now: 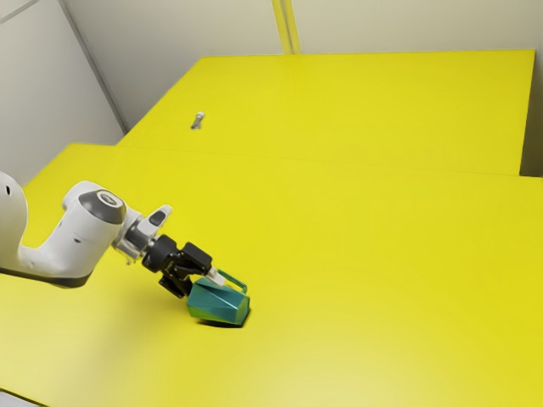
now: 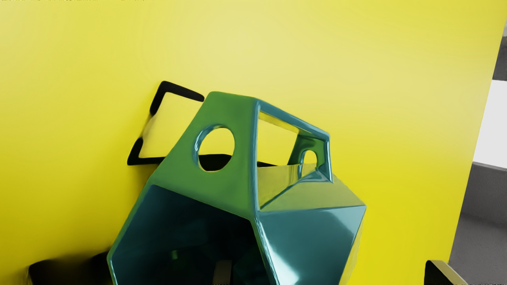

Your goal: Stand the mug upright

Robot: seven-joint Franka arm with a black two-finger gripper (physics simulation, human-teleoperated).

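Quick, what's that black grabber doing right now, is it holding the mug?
Gripper: open, fingers spread wide, one at the mouth of the mug, the other outside it; not holding it.

I count one mug [image 1: 219,307], one arm [image 1: 85,242], one pincer [image 1: 205,287], two worktops [image 1: 382,271], and one small object [image 1: 198,120] on the far worktop [image 1: 382,110].

The mug [image 2: 313,233] looks smooth and glossy, with a metallic sheen, while the tabletop [image 1: 382,237] looks evenly smooth with a soft satin finish.
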